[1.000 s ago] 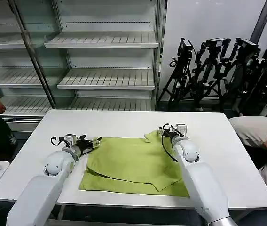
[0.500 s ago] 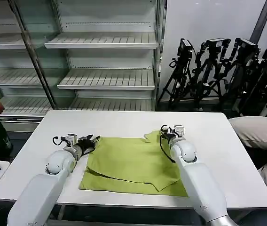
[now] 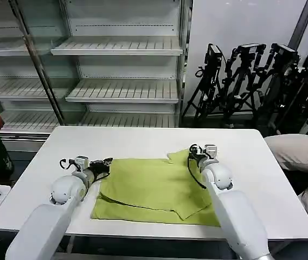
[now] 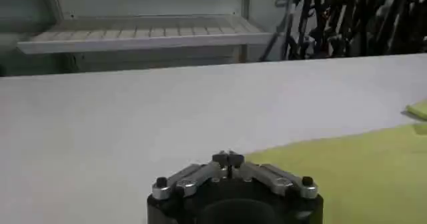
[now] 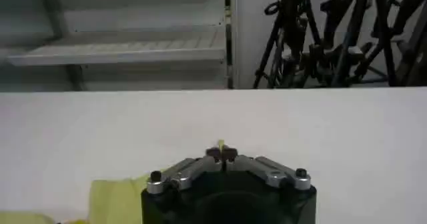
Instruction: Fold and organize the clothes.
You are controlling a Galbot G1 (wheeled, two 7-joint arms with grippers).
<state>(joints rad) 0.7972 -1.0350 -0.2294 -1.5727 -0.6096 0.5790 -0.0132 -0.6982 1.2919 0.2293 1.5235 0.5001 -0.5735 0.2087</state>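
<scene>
hidden: I'm seeing the right arm covering the shirt's (image 3: 154,187) near-right corner; the shirt's collar is hard to make out.
left gripper (image 4: 228,157): fingers pressed together, holding the shirt's far-left corner, sitting at the shirt's left edge, cloth just beside it.
right gripper (image 5: 221,153): I'm reading it as clamped on a sliver of yellow-green fabric at the shirt's far-right corner.
shirt: lying partly folded on the white table (image 3: 143,140), between both grippers.
around: tripods (image 3: 251,81) and shelves (image 3: 116,65) standing beyond the grippers, well apart.

Table: you see a white table (image 3: 262,179).
On it: lime shirt (image 3: 154,189), partly folded, lying flat.
</scene>
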